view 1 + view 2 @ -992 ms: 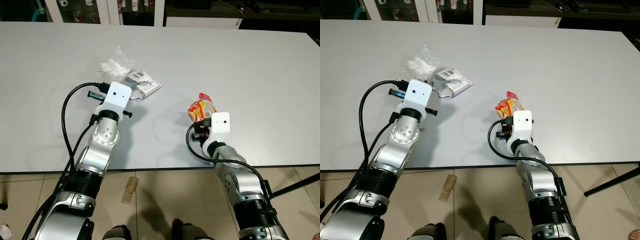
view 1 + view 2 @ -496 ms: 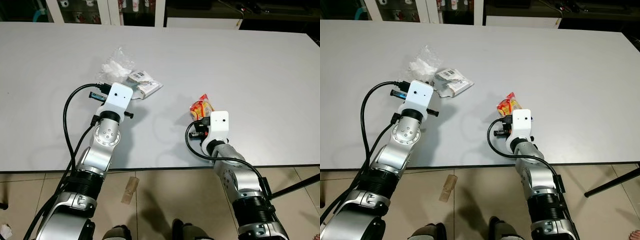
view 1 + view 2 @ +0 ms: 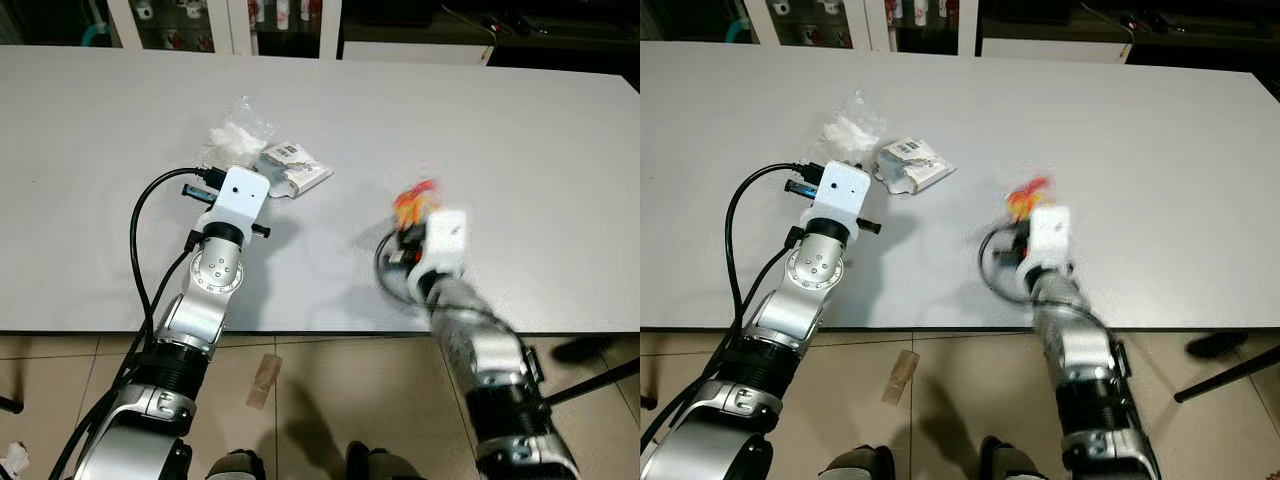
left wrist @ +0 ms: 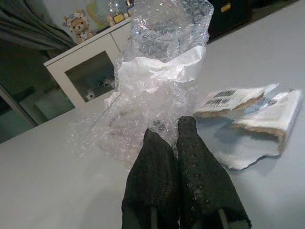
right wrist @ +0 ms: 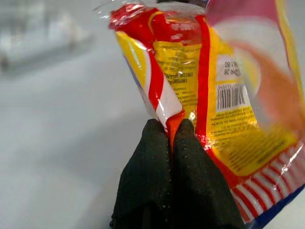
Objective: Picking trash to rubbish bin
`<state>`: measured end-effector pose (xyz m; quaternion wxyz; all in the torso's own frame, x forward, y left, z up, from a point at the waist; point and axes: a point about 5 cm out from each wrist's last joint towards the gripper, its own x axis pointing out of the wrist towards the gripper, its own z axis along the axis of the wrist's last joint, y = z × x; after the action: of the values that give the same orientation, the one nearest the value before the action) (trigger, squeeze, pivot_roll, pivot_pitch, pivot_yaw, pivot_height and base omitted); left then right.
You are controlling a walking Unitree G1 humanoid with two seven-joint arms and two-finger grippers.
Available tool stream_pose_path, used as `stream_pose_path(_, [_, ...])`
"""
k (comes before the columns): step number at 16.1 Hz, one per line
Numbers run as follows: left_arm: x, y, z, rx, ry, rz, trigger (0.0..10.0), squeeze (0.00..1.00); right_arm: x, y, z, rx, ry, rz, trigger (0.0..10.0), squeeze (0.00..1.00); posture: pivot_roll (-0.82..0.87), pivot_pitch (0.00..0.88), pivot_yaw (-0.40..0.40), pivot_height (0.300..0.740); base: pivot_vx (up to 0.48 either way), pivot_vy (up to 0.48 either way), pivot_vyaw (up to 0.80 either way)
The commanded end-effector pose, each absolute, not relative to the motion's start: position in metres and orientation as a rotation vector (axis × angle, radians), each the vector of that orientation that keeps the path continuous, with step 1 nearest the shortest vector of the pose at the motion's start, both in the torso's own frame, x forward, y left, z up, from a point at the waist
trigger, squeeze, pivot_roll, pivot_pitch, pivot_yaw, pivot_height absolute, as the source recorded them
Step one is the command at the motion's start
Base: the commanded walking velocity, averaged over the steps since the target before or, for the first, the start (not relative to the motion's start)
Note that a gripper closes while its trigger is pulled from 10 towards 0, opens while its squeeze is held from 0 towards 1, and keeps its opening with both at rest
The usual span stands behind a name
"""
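Since a second ago, right gripper (image 5: pixel 171 138) has lifted the snack wrapper (image 5: pixel 209 90), pinched tight, its barcode legible, lettering blurred. Left gripper (image 4: pixel 172 143), fingers pressed together, touches the bubble wrap (image 4: pixel 157 90) beside torn labelled packaging (image 4: pixel 252 114) on the table (image 3: pixel 500 120).

The table (image 3: pixel 520 120) lies bare across the upper right and far left of the frame. Upper left of centre, bubble wrap (image 3: pixel 238 128) and a torn packet (image 3: pixel 295 170) crowd together.
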<state>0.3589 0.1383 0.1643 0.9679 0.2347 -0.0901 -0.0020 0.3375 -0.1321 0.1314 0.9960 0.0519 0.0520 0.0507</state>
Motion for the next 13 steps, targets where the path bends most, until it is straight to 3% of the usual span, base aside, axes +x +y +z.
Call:
stream_pose_path(1, [0.356,0.135,0.164,0.439,-0.199,-0.025,10.0,0.0,0.342,-0.14,0.16,0.141,-0.035,0.059,10.0,0.0,-0.04,0.057,-0.026,0.74,0.0,0.0,0.0])
stream_pose_path(5, [0.349,0.131,0.171,0.314,-0.261,-0.047,10.0,0.0,0.34,-0.149,0.198,0.121,-0.253,-0.019,10.0,0.0,-0.04,0.042,-0.02,0.74,0.0,0.0,0.0])
stream_pose_path(13, [0.338,0.136,0.172,0.251,-0.332,-0.033,10.0,0.0,0.328,-0.159,0.181,0.129,-0.246,-0.055,10.0,0.0,-0.04,0.073,-0.022,0.74,0.0,0.0,0.0])
